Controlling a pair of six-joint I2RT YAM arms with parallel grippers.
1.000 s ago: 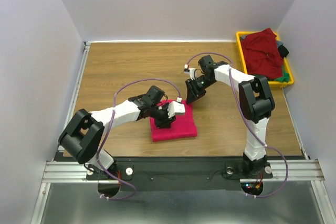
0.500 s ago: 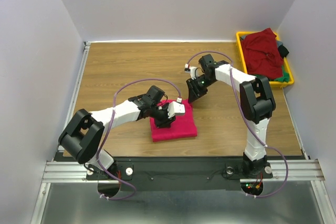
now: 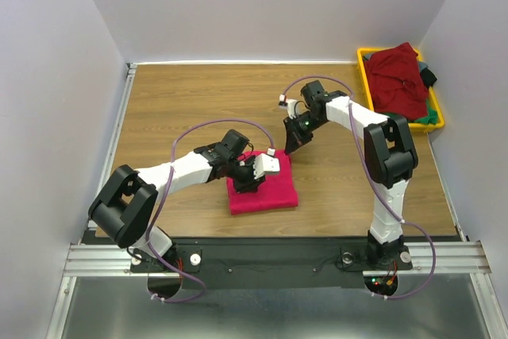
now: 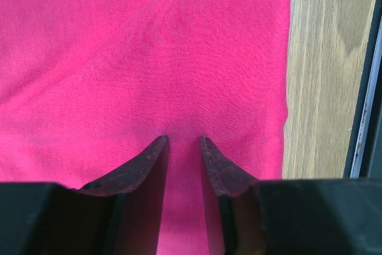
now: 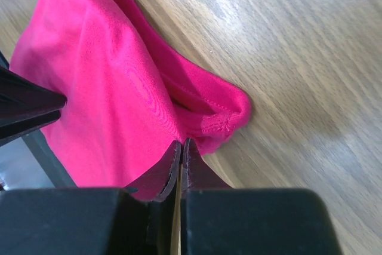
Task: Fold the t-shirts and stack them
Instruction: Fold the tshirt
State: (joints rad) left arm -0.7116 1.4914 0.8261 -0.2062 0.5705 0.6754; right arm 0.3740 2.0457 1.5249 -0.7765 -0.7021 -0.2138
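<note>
Crimson t-shirt (image 3: 268,193) counts 1, maroon t-shirt (image 3: 397,81) 1.

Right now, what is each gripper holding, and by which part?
The right gripper, shut, seems to pinch the shirt at its corner hem. The left gripper is open over the shirt, holding nothing.
</note>
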